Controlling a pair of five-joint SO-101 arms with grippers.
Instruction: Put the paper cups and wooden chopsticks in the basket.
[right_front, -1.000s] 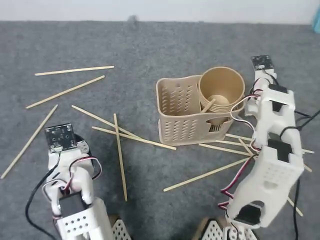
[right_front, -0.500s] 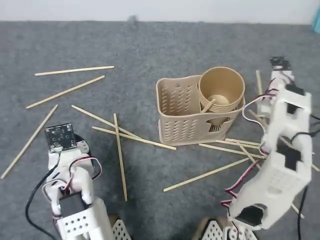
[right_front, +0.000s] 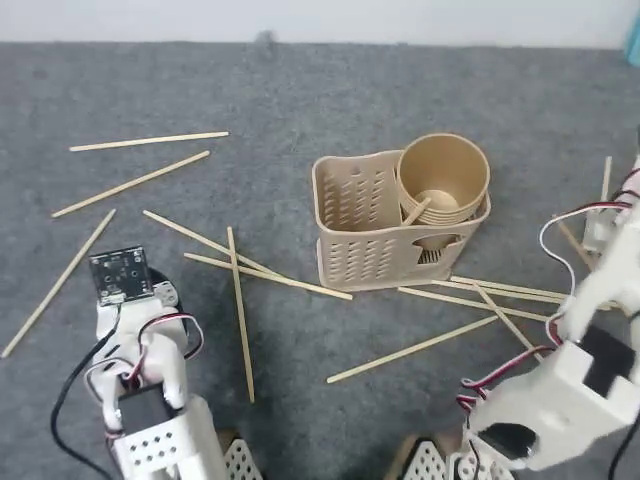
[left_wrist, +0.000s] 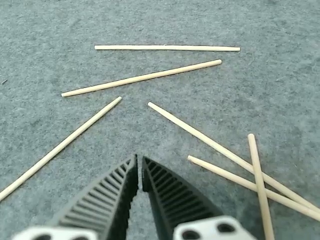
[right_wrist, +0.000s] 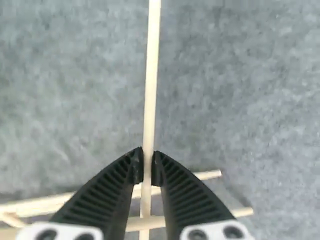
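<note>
Chopstick (right_wrist: 151, 75) clamped in the right hand (right_wrist: 143, 165) — long axis straight out ahead; basket (right_front: 350, 205) sits near, off to its left.

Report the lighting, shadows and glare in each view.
High view: even, soft light, no glare, no hard shadow beside the basket. Left wrist view: flat light, the loose chopsticks cast hardly any shadow on the carpet. Right wrist view: equally flat; no glare on the right hand or the chopstick it grips.
</note>
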